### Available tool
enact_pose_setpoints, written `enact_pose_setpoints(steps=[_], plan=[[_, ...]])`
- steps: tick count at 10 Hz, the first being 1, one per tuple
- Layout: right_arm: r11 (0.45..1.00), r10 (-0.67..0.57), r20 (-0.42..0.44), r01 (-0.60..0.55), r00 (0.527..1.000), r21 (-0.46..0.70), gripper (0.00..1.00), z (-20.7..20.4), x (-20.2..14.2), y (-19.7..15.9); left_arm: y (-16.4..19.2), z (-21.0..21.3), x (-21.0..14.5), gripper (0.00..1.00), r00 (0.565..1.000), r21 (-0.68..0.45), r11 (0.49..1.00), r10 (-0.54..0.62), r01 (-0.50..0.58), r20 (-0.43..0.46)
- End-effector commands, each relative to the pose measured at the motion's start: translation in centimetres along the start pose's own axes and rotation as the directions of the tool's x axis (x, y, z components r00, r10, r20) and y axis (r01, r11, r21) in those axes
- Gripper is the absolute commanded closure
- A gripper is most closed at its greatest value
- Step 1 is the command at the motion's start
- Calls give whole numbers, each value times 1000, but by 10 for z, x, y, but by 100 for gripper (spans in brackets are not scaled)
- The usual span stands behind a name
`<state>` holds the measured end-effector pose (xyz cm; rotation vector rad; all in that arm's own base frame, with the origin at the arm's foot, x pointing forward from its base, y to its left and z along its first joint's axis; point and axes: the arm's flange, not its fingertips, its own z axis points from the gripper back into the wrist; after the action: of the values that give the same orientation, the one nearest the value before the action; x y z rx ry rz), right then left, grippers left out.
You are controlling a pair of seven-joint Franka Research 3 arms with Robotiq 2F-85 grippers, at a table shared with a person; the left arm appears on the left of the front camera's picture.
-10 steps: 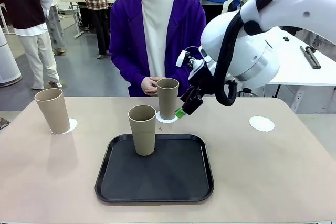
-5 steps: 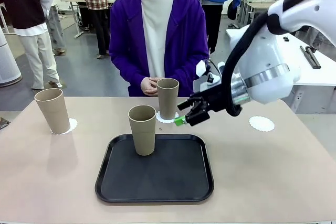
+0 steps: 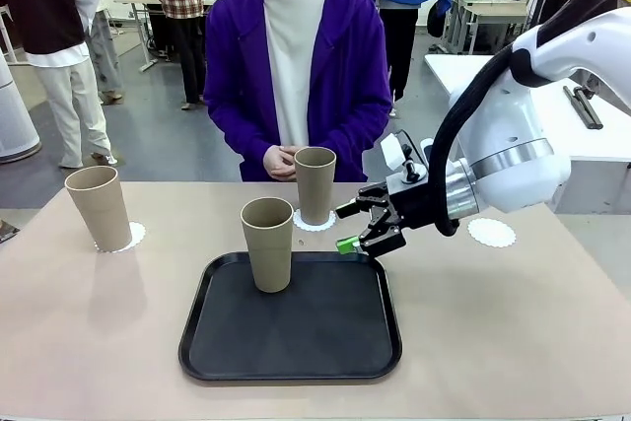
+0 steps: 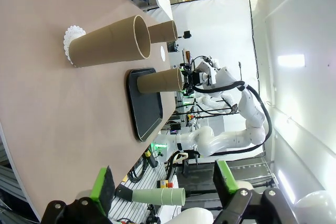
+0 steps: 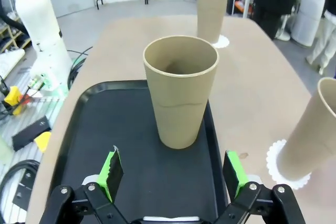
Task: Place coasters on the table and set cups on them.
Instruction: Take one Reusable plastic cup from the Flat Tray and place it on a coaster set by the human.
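Three tan cups stand in the front view. One cup (image 3: pixel 99 206) rests on a lacy white coaster (image 3: pixel 129 237) at the table's left, and another cup (image 3: pixel 315 184) on a coaster (image 3: pixel 314 223) in front of the person. The third cup (image 3: pixel 267 244) stands on the black tray (image 3: pixel 325 342). My right gripper (image 3: pixel 345 228) hangs open just right of it, fingers pointing at it. In the right wrist view that cup (image 5: pixel 181 90) sits ahead of the open right gripper (image 5: pixel 172 174). My left gripper (image 4: pixel 164 187) is open, away from the left cup (image 4: pixel 107 45).
A bare coaster (image 3: pixel 491 233) lies on the beige table (image 3: pixel 513 322) at the right. The person stands at the far edge with hands (image 3: pixel 281 160) clasped. The tray's raised rim (image 5: pixel 214 145) runs beneath my right fingers.
My right gripper has drawn back from the far middle cup, dropped lower and turned to face the cup on the tray, staying open. The cups and the person have not moved.
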<state>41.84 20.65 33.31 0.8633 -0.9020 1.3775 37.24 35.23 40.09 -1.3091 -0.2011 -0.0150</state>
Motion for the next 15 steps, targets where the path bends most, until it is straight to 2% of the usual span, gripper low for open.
enact_pose_setpoints(steps=[1,2,7,8,9,11,12,15], plan=[[999,29,30,-28,999,-42,0,-13,-17,6,-1,1,-1,0,1000,6,1000,8,-8,1],[1000,0,0,0,1000,0,0,0,0,0,-1,1,-1,0,1000,6,1000,8,-8,1],[1000,17,14,-17,1000,-14,0,-2,-3,0,-1,1,-1,0,1000,6,1000,8,-8,1],[998,-6,140,-3,990,66,0,-9,-14,-5,-1,1,-1,0,1000,6,1000,8,-8,1],[997,-10,208,-6,978,78,0,-12,-25,-9,-1,1,-1,0,1000,6,1000,8,-8,1],[999,-7,271,-6,963,47,0,-17,-37,-14,-1,1,-1,0,1000,6,1000,8,-8,1],[998,-70,270,65,960,28,0,-22,-44,-17,-1,1,-1,0,1000,6,1000,8,-8,1],[989,-145,234,144,961,19,0,-43,-50,-21,-1,1,-1,0,1000,6,1000,8,-8,1]])
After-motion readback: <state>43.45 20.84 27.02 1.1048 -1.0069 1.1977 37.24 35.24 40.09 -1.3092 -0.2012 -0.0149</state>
